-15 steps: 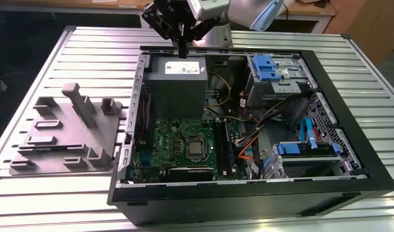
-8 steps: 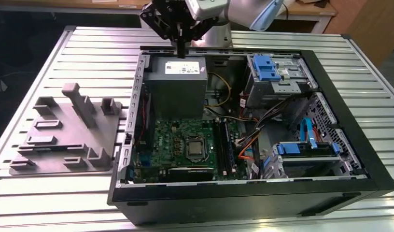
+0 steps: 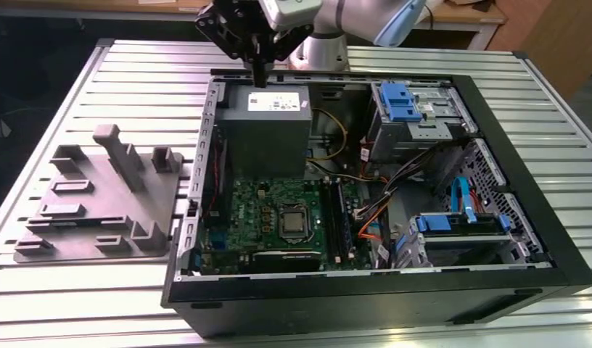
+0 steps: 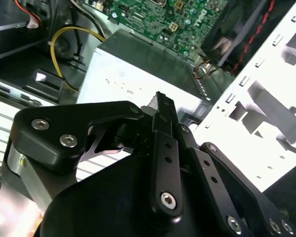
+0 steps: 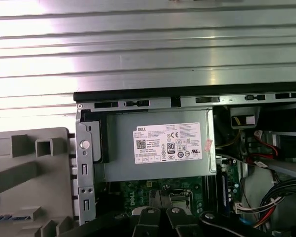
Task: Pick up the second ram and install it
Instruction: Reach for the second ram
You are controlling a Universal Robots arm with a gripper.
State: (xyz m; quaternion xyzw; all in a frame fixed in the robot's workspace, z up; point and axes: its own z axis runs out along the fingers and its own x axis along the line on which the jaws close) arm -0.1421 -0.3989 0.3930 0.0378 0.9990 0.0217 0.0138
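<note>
The second ram (image 5: 10,217) is hard to make out. My best reading is the thin bluish strip in the first wrist view, lying in a slot of the grey fixture (image 5: 29,173), though it may be something else. That places it outside the case, well apart from the power-supply box (image 3: 265,134) and beyond the case wall that runs along the box's side.

The gripper (image 3: 262,78) hangs over the far edge of the power-supply box, just above its labelled face. In the second wrist view its fingers (image 4: 160,106) are pressed together with nothing between them, so it is closed and empty.

On the near side of the power-supply box lies the green motherboard (image 3: 267,210). The long black memory slots (image 3: 339,217) run along the motherboard edge that faces away from the fixture.

I judge the pick to be not yet begun, with the arm poised between the fixture and the slots and carrying nothing. Taking the stick would call for the fingers to part, turn in line with its long thin edges and come down squarely over the fixture slot. The board is narrow and sits low, so a skewed grasp could tilt it or scrape its chips.
</note>
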